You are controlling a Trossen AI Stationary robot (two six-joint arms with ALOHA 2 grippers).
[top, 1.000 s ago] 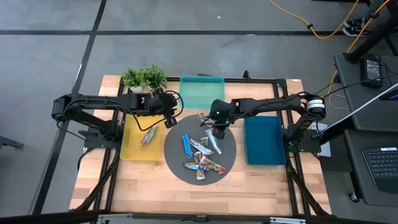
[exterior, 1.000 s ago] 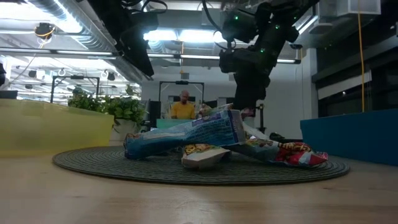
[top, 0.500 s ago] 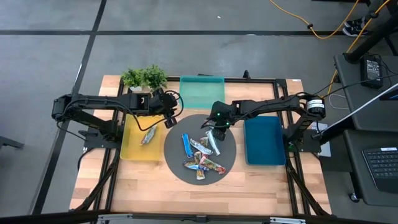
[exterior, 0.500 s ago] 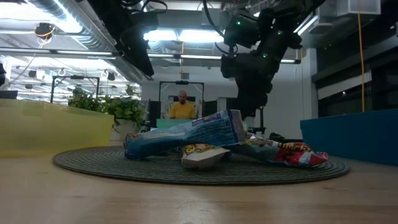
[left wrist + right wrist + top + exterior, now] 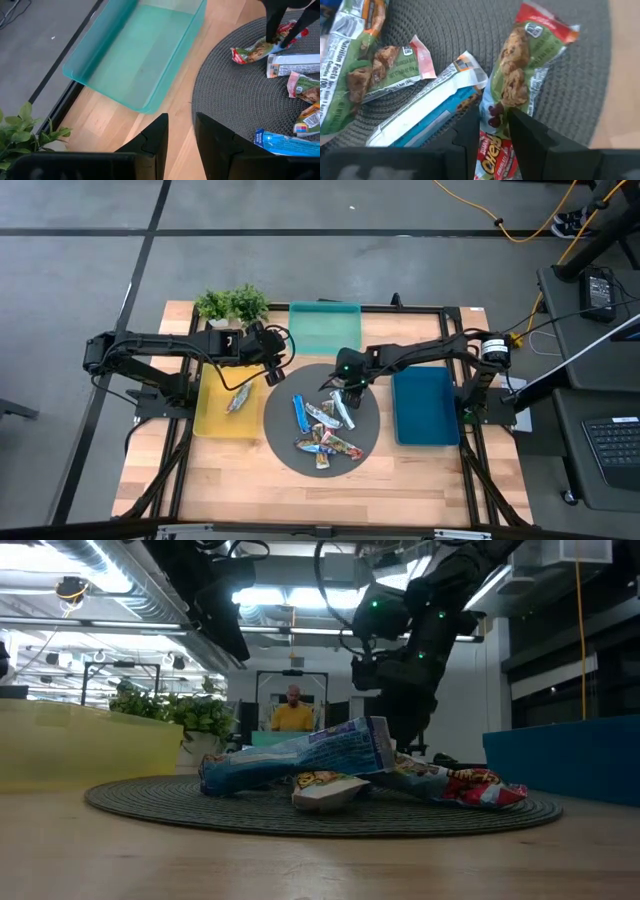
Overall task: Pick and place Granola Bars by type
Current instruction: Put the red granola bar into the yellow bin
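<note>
Granola bars lie heaped on the round grey mat at mid-table, with one more in the yellow tray. Right gripper is down at the far edge of the mat, its fingers parted around the near end of a red-and-green wrapped bar, which lies on the mat beside a blue-and-white bar. Left gripper hovers between the yellow tray and the mat, near the teal tray, fingers slightly apart, holding nothing. Dark-blue tray sits beside the mat.
</note>
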